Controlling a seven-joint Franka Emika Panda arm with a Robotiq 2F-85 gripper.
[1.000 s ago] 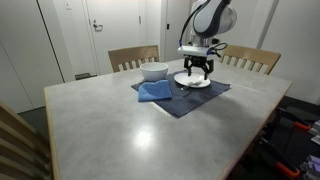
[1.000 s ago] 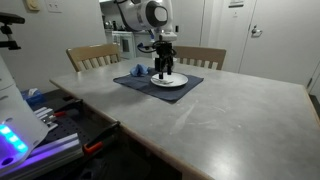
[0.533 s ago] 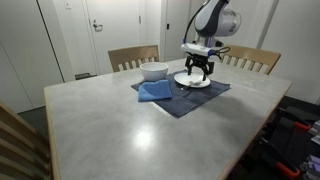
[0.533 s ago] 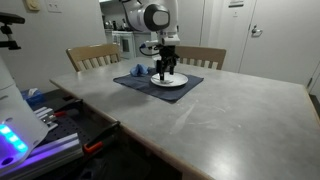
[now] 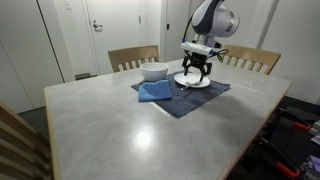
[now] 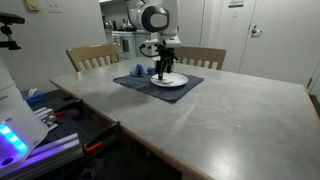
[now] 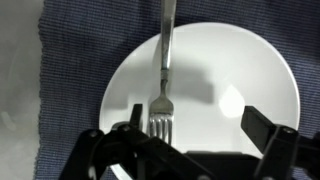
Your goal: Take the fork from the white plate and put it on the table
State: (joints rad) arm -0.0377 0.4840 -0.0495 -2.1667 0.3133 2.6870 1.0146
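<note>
Jaws are spread wide in the wrist view, one finger (image 7: 128, 132) on each side at the bottom of the picture, and they're not holding anything. The fork (image 7: 163, 70) is lying flat on the white plate (image 7: 250, 70) with its prongs pointing toward the jaws, sitting between the two fingers but closer to one of them. Its handle runs straight away and sticks out over the far rim, above the dark blue placemat (image 7: 70, 80). In both exterior views the arm (image 5: 212, 20) comes down right over the plate (image 5: 192, 83), jaws low over it; can't tell if they touch it. On the same placemat there's a white bowl (image 5: 154, 71) just beside the plate and a crumpled blue cloth (image 5: 155, 91) in front of the bowl. All of that sits toward the far side of the pale grey worktop (image 5: 120, 130), with two wooden chairs (image 5: 133, 57) behind it.
</note>
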